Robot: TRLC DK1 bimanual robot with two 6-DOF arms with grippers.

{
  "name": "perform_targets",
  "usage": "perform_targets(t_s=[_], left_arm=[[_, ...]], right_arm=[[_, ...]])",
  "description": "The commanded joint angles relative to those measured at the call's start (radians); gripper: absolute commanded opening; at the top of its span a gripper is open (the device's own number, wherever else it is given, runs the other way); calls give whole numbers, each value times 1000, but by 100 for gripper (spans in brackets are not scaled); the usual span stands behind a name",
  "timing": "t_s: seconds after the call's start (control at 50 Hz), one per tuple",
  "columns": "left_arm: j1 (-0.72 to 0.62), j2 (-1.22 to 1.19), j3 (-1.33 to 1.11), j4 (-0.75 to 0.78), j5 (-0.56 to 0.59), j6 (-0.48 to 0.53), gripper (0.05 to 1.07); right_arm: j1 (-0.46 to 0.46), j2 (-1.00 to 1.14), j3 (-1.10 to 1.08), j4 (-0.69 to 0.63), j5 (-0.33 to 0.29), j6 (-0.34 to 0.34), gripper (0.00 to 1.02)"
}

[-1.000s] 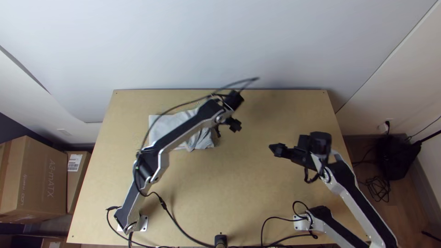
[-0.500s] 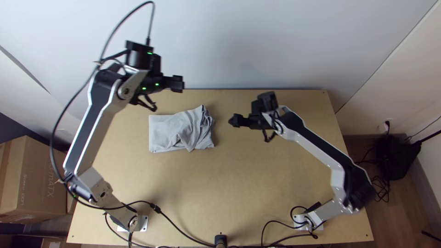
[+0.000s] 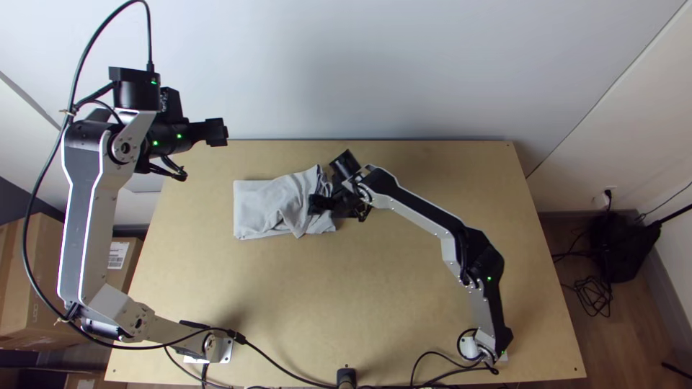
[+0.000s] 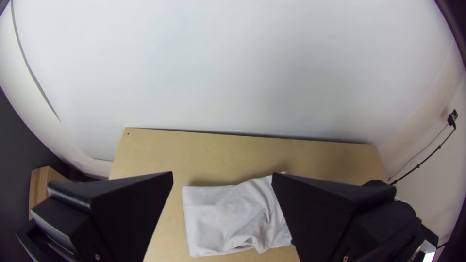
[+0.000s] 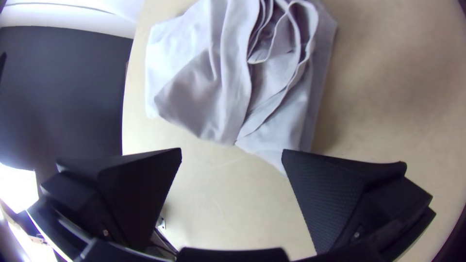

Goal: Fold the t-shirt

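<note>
A: Where does the t-shirt (image 3: 258,207) lie?

B: On the surface (image 3: 396,302), folded into a compact piece, flat at its left end and rumpled at its right. The right end effector (image 5: 231,151) is over that rumpled end, its fingers spread apart with no cloth clamped (whether a fingertip brushes it, nobody can tell).

A: And the left end effector (image 4: 222,174)?

B: Raised beyond the t-shirt's flat end, fingers apart too, gripping nothing.

A: So the step in hand is probably tidying the rumpled end. What does it ask?

B: A low, gentle approach at the t-shirt's right edge. If the end effector pinches only one of the loose layers (image 5: 279,53), the rest would likely stay behind and crease. It should take the layers together, lift them barely, draw them straight and lay them down.

A: Any risk?

B: Light cloth may slide, so a hard pull could drag the flat end askew. The left could pin that end first.
</note>
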Motion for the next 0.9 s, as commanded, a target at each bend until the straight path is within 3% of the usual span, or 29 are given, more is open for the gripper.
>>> perform_targets(t_s=[0.0,0.14,0.24,0.56,0.58,0.64,0.74,0.84,0.88], left_arm=[[23,-33,-18,-19,12,2,103],[45,-41,-18,-22,11,11,103],[66,-46,-18,-28,11,19,103],[126,-52,-24,-40,12,57,103],[131,-52,-24,-44,11,59,103],[140,-53,-24,-44,12,64,103],[155,-53,-27,-48,11,77,103],[166,-53,-31,-48,12,85,103],[166,-52,-33,-48,12,87,103]], right_arm=[[14,58,56,-22,-35,51,92],[33,114,98,-22,-63,53,91],[46,160,139,-22,-74,62,83],[72,314,313,-61,-100,85,83],[73,324,323,-65,-100,83,81],[75,344,354,-68,-100,85,59],[75,357,379,-67,-100,85,35],[75,351,374,-68,-100,85,4],[73,341,369,-68,-100,85,2]])
